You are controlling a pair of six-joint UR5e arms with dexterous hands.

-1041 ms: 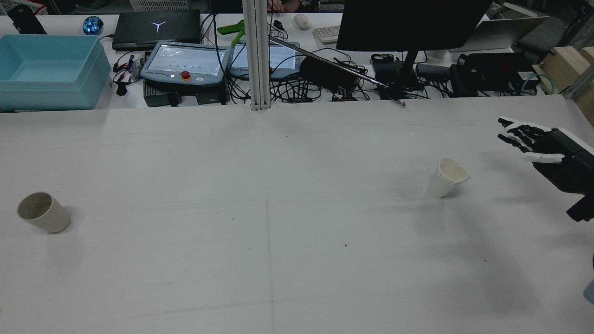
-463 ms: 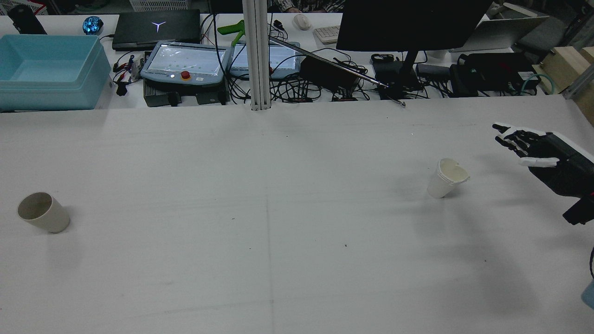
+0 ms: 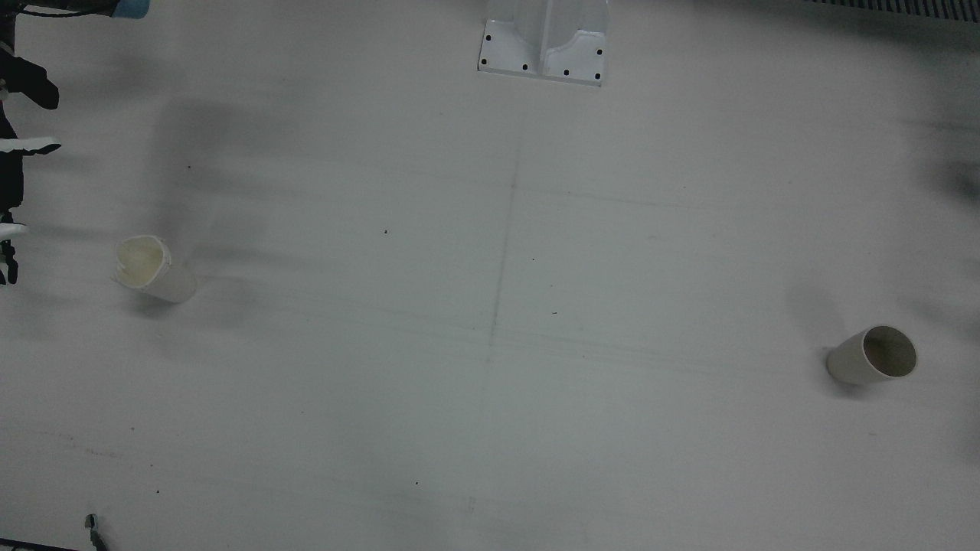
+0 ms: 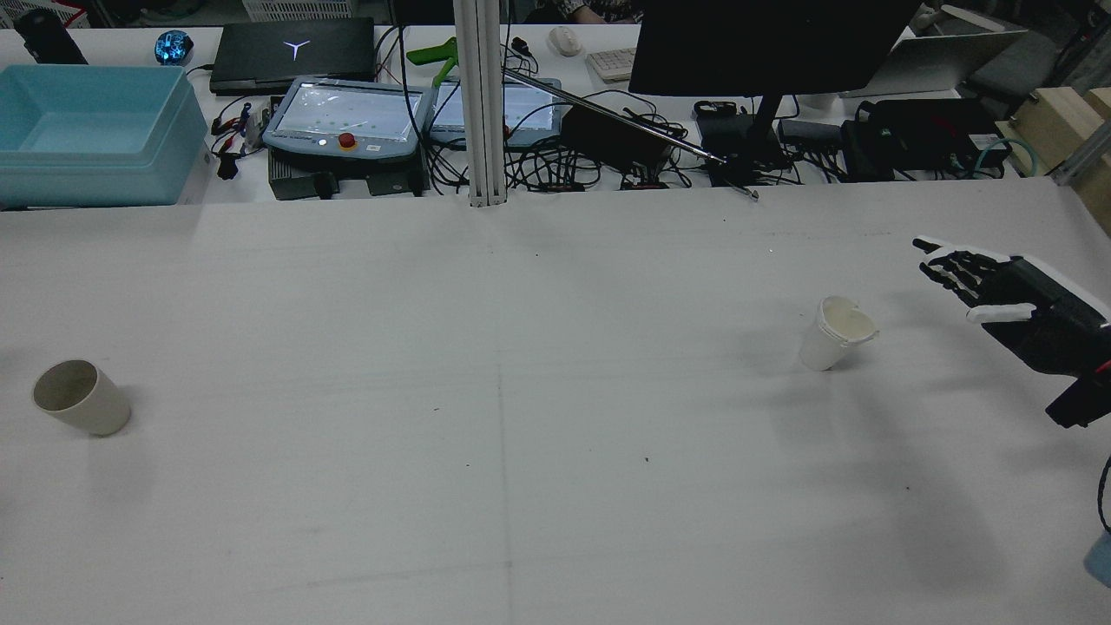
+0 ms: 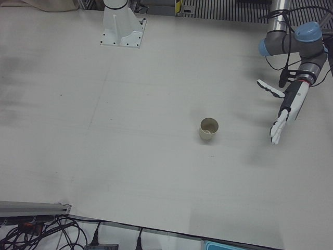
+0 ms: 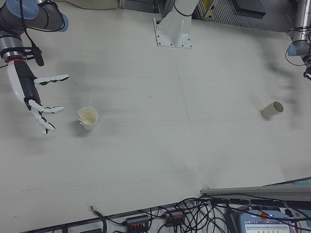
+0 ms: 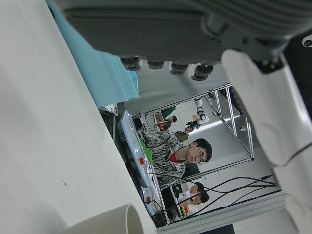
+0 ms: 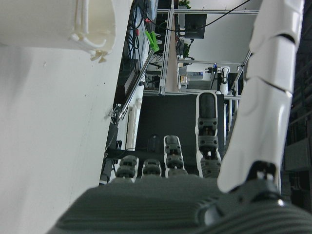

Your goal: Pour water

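Observation:
A white paper cup [image 4: 835,334] with a crumpled rim stands on the table on the robot's right half; it also shows as the cup [image 3: 151,269] in the front view, the cup [image 6: 88,118] in the right-front view and the cup [image 8: 63,22] in the right hand view. My right hand [image 4: 1011,291] hovers open beside it, fingers spread and a clear gap apart; the same hand [image 6: 30,92] holds nothing. A beige cup [image 4: 81,398] stands far off on the left half, seen too as the cup [image 5: 208,128]. My left hand [image 5: 287,107] is open, apart from that cup.
A white mount plate [image 3: 543,47] sits at the table's robot-side edge. Beyond the far edge are a blue bin [image 4: 87,130], teach pendants [image 4: 347,117], a monitor [image 4: 768,43], cables and an aluminium post [image 4: 482,104]. People sit in the background of the left hand view.
In the rear view my right hand has shifted a little leftward and lower, towards the white paper cup, still open. Both cups stay where they were.

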